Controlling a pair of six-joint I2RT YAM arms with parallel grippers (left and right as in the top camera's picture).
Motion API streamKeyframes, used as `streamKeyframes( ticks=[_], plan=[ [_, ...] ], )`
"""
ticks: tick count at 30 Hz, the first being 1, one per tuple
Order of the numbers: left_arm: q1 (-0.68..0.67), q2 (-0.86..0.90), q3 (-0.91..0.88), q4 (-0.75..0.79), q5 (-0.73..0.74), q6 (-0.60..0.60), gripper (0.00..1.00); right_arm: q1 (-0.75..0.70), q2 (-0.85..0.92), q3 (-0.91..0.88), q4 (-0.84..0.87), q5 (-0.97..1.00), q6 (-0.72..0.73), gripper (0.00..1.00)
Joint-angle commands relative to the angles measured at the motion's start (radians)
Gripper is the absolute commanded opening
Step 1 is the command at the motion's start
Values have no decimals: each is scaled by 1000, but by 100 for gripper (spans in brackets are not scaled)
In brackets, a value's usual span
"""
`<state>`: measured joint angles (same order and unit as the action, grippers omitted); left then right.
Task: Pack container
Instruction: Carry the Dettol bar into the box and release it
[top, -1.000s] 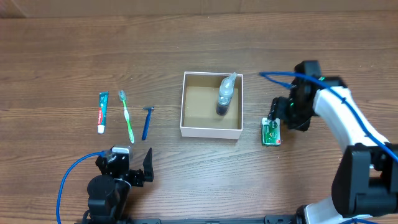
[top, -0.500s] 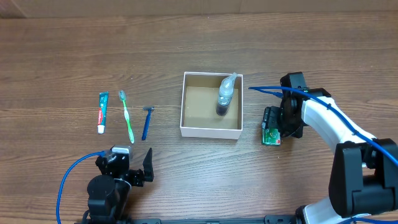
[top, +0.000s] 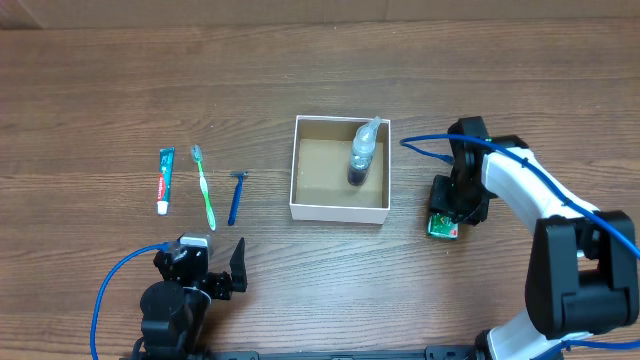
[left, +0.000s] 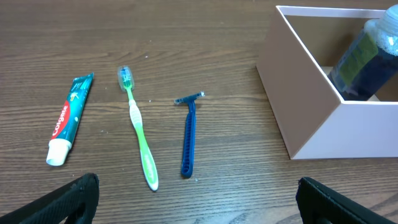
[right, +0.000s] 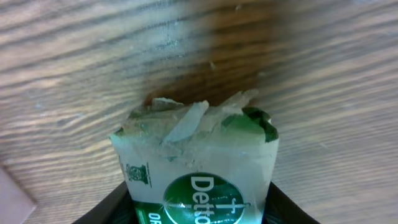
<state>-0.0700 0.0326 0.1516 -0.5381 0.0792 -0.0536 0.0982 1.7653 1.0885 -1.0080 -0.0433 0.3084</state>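
The container (top: 340, 211), a white-walled box with a brown inside, sits mid-table with a clear bottle (top: 362, 155) standing in its right side. It also shows in the left wrist view (left: 311, 106) with the bottle (left: 360, 56). My right gripper (top: 452, 205) points down just right of the container, its fingers pressed against both sides of a green-and-white Dettol soap packet (top: 443, 228) on the table. In the right wrist view, the packet (right: 199, 155) fills the space between the jaws (right: 202, 202). My left gripper (top: 200, 266) is open and empty near the front edge.
A toothpaste tube (top: 165, 180), a green toothbrush (top: 204, 186) and a blue razor (top: 236, 196) lie side by side left of the container, ahead of the left gripper (left: 199, 202). The left wrist view shows them too: tube (left: 67, 118), brush (left: 140, 134), razor (left: 188, 134).
My right gripper has moved down onto the soap packet. The packet has shifted slightly towards the front and turned. The left arm has not moved.
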Motion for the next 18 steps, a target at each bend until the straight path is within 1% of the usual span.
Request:
streamKeyframes(
  ticks=[1,3,5,7,9,11,13,14,16,18],
  plan=[
    [4,-8,-6,0,15,-21,100,15,-126,151,-95,27,2,27],
    [4,-8,-6,0,15,-21,100,57,-209,241,-187,27,2,27],
    [4,-8,-6,-1,15,-21,100,108,-270,288,-222,27,3,27],
    [4,-8,-6,0,15,-21,100,191,-332,308,-219,27,2,27],
    [4,-8,-6,-1,15,-21,100,316,-372,308,-180,27,-31,27],
    [4,-8,-6,-1,15,-21,100,422,-370,306,-128,28,-68,27],
    [4,-8,-6,0,15,-21,100,527,-337,306,-39,41,-130,27],
    [4,-8,-6,0,15,-21,100,560,-314,306,0,43,-160,28],
    [4,-8,-6,0,15,-21,100,597,-262,306,63,43,-195,34],
    [4,-8,-6,0,15,-21,100,609,-160,306,134,47,-270,37]
  ],
)
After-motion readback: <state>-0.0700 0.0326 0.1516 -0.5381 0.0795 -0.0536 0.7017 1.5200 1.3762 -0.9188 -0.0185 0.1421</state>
